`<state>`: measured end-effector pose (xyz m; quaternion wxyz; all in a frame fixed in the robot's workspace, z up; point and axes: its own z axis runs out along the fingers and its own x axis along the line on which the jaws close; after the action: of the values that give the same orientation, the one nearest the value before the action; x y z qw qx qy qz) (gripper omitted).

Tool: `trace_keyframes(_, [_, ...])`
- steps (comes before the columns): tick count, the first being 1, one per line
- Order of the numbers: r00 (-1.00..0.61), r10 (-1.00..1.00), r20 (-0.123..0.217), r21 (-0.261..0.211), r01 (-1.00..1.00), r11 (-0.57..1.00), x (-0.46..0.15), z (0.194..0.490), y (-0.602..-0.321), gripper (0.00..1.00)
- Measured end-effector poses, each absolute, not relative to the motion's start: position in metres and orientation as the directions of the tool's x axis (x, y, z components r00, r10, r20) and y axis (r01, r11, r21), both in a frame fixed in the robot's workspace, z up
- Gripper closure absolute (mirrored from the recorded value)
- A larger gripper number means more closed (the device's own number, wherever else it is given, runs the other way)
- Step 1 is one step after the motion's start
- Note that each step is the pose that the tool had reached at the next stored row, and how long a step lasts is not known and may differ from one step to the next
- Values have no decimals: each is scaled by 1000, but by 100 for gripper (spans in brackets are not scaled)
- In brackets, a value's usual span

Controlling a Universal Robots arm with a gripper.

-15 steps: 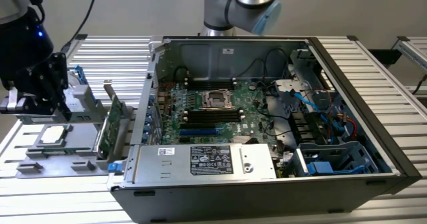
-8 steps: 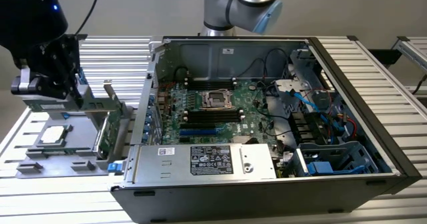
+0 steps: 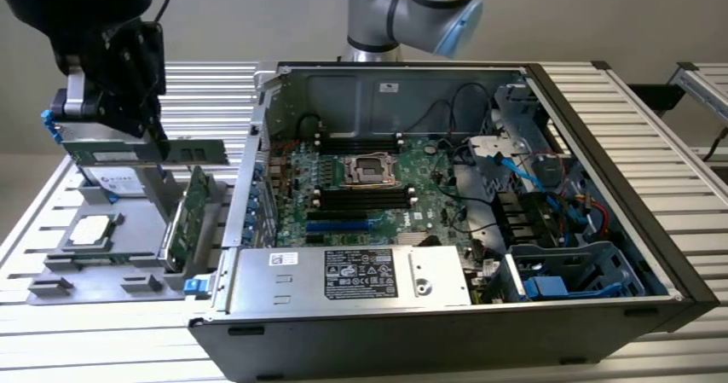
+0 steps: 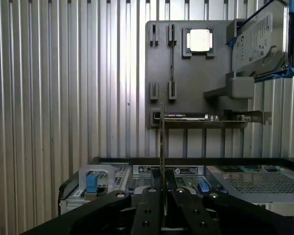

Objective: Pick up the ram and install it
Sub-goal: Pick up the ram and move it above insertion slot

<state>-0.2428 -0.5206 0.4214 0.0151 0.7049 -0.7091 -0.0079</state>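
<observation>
By the desk (image 3: 102, 345) edge at the exterior view's left, the hand (image 4: 162, 199) pinches the thin ram (image 3: 187, 151), which might tip and slip.

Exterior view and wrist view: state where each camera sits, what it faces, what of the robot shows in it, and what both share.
Exterior view: off the arm, raised, looking down into the open computer case on the slatted table; the arm and the gripper show.
Wrist view: on the wrist, looking along the gripper onto the grey tray and the case's edge; its fingers show.
Shared: the ram clamped in the gripper, the tray, its processor, the hard drive, the case.
</observation>
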Motion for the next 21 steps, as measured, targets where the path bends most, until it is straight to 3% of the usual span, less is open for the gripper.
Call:
trace_keyframes(10, [-6, -1000, 10, 46, -999, 6, -197, 453, -520, 86])
trace_keyframes(21, [-6, -1000, 10, 48, -999, 6, -147, 452, -516, 86])
